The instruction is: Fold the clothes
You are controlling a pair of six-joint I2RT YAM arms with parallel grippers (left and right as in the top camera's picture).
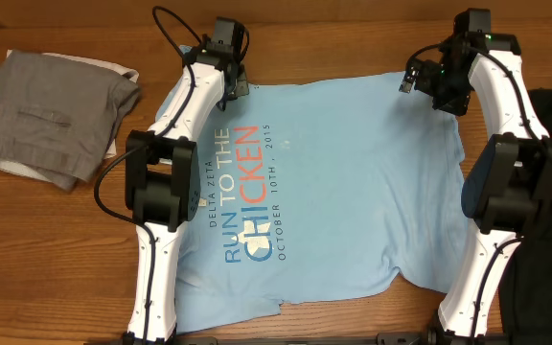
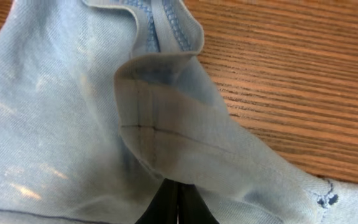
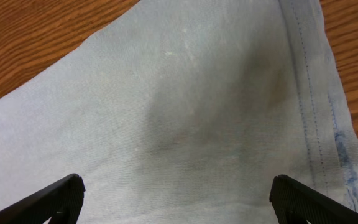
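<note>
Overhead view: light blue T-shirt spread print-up over the wooden surface, far edge running from the left jaws across to the right jaws. Blue and orange "RUN TO THE CHICKEN" lettering on the near side of the left jaws, nearer the left arm than the right arm. Left jaws pressed together, pinching the T-shirt at its far left corner. Right jaws spread wide over the far right corner, gripping nothing. Folded grey garment well out to the left of the left jaws, apart from the T-shirt.

Left wrist view: dark fingertips clamped on a raised fold of blue fabric. Cloth bunched and tented just ahead of them, stitched edge further ahead, bare wood off to the right.

Right wrist view: fingertips far apart at the two lower corners, flat cloth between and ahead of them. Side hem running just beside the right-hand one. Touching the cloth or hovering above it: cannot tell.
</note>
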